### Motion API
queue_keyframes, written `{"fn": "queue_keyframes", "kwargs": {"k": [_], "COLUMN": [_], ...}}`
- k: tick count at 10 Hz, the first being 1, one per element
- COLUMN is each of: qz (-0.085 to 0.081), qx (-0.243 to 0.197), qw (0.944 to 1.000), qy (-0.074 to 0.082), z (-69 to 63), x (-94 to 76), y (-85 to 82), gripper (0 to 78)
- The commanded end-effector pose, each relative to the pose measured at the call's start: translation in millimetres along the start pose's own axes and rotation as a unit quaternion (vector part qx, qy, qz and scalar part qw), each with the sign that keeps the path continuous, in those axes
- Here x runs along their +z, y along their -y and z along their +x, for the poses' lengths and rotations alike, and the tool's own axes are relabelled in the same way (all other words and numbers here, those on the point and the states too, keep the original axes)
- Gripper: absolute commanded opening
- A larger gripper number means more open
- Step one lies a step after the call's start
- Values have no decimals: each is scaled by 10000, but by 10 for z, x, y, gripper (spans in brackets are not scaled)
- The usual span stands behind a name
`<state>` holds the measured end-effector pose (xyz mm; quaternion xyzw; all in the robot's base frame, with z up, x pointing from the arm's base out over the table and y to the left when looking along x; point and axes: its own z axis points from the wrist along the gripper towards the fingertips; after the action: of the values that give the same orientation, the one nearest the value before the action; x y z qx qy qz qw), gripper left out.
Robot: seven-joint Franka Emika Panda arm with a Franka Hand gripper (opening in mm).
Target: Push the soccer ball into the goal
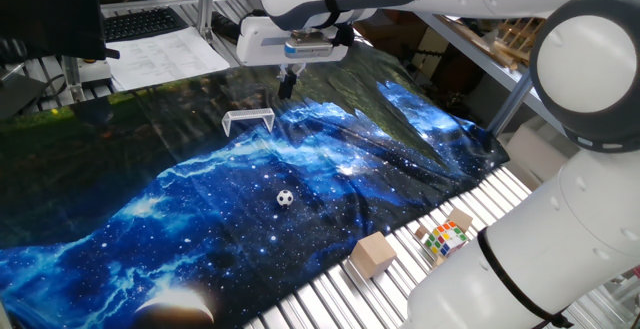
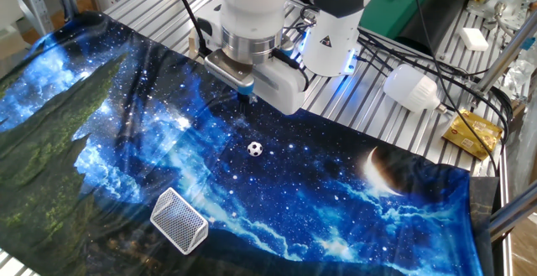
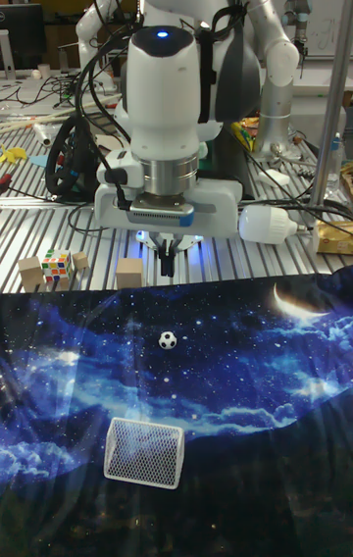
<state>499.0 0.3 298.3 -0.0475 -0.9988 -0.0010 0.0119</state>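
The soccer ball (image 1: 285,198) (image 2: 255,148) (image 3: 168,340), tiny and white with black patches, rests on the blue galaxy-print cloth. The goal (image 1: 248,121) (image 2: 179,220) (image 3: 144,452), a small white frame with mesh netting, stands on the cloth several ball-widths from the ball, on the side away from the robot base. My gripper (image 1: 288,84) (image 2: 245,94) (image 3: 168,270) hangs in the air above the cloth, clear of the ball and pointing down. Its fingers are pressed together with nothing held.
On the metal slats by the cloth's edge stand a tan wooden block (image 1: 373,253) (image 3: 128,273), a multicoloured puzzle cube (image 1: 443,237) (image 3: 57,267) and another small block (image 1: 460,219). A white bulb-shaped object (image 2: 411,87) and a yellow packet (image 2: 471,133) lie near the robot base.
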Motion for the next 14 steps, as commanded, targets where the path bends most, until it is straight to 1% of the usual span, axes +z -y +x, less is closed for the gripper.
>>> {"fn": "queue_keyframes", "kwargs": {"k": [1,2,6,8,9,11,14], "qz": [16,-58,-59,-61,-70,-51,-46], "qx": [1047,1041,1041,994,894,972,956], "qw": [9943,9944,9944,9949,9958,9951,9952], "qy": [-185,-196,-169,-163,-170,-178,-176], "z": [10,10,11,11,11,12,11], "x": [-7,4,15,15,15,15,15], "y": [-22,-22,-23,-24,-24,-24,-25], "gripper": [0,0,0,0,0,0,0]}}
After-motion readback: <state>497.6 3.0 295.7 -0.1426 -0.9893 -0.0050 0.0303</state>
